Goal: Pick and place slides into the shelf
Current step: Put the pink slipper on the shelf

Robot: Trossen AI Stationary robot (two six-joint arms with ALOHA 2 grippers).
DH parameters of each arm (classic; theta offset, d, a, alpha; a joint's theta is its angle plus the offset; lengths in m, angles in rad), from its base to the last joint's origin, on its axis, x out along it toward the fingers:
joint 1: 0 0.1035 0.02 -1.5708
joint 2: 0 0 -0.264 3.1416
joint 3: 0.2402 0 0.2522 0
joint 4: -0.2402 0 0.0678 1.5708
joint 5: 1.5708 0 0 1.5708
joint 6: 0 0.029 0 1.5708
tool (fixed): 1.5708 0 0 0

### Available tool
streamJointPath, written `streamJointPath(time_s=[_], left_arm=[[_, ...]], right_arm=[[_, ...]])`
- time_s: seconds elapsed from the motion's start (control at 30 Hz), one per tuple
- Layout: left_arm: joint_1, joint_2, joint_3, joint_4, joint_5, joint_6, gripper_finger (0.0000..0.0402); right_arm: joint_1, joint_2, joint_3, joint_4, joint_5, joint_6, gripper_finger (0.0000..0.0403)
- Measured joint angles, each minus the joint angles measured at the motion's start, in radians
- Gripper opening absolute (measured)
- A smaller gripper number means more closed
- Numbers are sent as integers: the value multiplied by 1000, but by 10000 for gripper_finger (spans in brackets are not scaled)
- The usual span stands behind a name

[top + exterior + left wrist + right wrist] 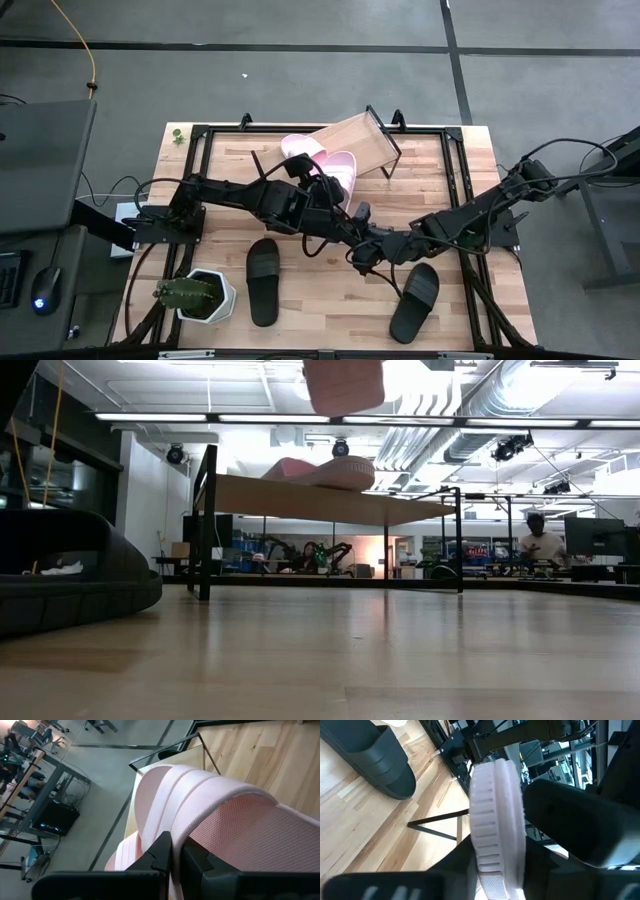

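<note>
One pale pink slide (300,148) lies sole down on the tilted light-wood shelf (362,135) at the table's far side; it also shows in the low view (320,472). A second pink slide (341,172) is lifted near the shelf's near edge, and shows at the top of the low view (343,385). My left gripper (325,187) is shut on it. My right gripper (357,213) comes at it from the near right and is closing on its sole. Two black slides (263,280) (415,300) lie on the table near its front edge. My left gripper pinches the pink slide's wide strap (200,827) between its two fingers (160,852), at the strap's edge. The slide is lifted clear of the table. My right gripper has the same slide's sole rim (492,825) between its two fingers, seen edge-on. The slide is held roughly level, sole down.
A potted cactus in a white pot (195,295) stands at the near left corner. A black metal frame (200,135) runs around the tabletop. The left black slide shows close in the low view (70,575). A person (540,540) sits far behind the table.
</note>
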Motion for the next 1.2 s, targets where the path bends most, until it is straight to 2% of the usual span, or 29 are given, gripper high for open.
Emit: streamJointPath(time_s=[0.17,0.37,0.5,0.7,0.83,0.93,1.07,1.2], left_arm=[[0,0,0,-4,-3,30,12],[0,-2,0,-13,-3,61,20],[0,-20,1,-14,41,85,54],[-2,-74,1,-26,70,84,132],[-1,-126,1,-31,72,85,176],[-2,-182,3,-26,69,87,197],[-17,-232,1,-9,76,96,205],[-49,-275,1,68,84,147,200]], right_arm=[[0,0,0,1,4,4,38],[0,0,0,1,-2,23,38],[-1,0,0,2,-44,5,38],[-36,-23,0,10,-160,-2,38],[-88,-57,0,-12,-279,-3,38],[-141,-82,-3,-43,-439,15,37],[-227,-127,-2,-31,-662,32,37],[-304,-132,-2,-11,-768,25,37]])
